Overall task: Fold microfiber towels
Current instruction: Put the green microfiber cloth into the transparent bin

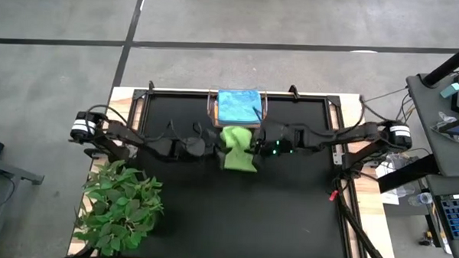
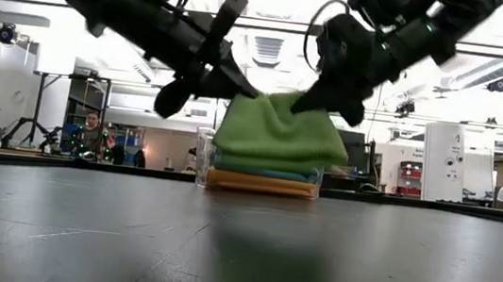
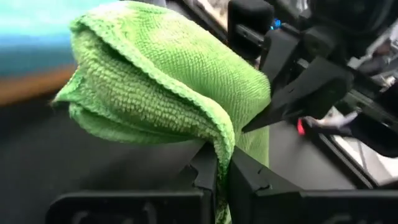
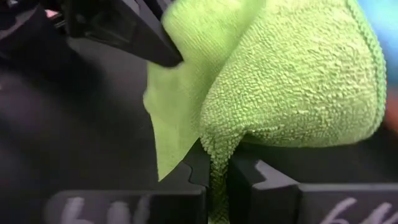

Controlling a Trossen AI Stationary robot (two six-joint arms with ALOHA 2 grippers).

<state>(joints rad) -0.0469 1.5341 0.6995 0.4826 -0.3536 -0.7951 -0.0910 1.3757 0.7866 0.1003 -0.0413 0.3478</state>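
Lime green towel (image 1: 238, 148) hung above the desk (image 1: 234, 213), just in front of the clear bin (image 1: 213, 105) holding the other towels (image 1: 238, 105). Left gripper (image 3: 222, 163) and right gripper (image 4: 216, 163) each had jaws clenched on an edge. Step judged: carrying it to the clear bin; next, releasing it onto the towels there.

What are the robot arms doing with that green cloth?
Both hands are pinching the green cloth and holding it up over the black table. The left hand is shut on one edge and the right hand is shut on another. Behind the cloth, a clear bin holds more folded cloths, with a blue one on top. The green cloth hangs bunched.
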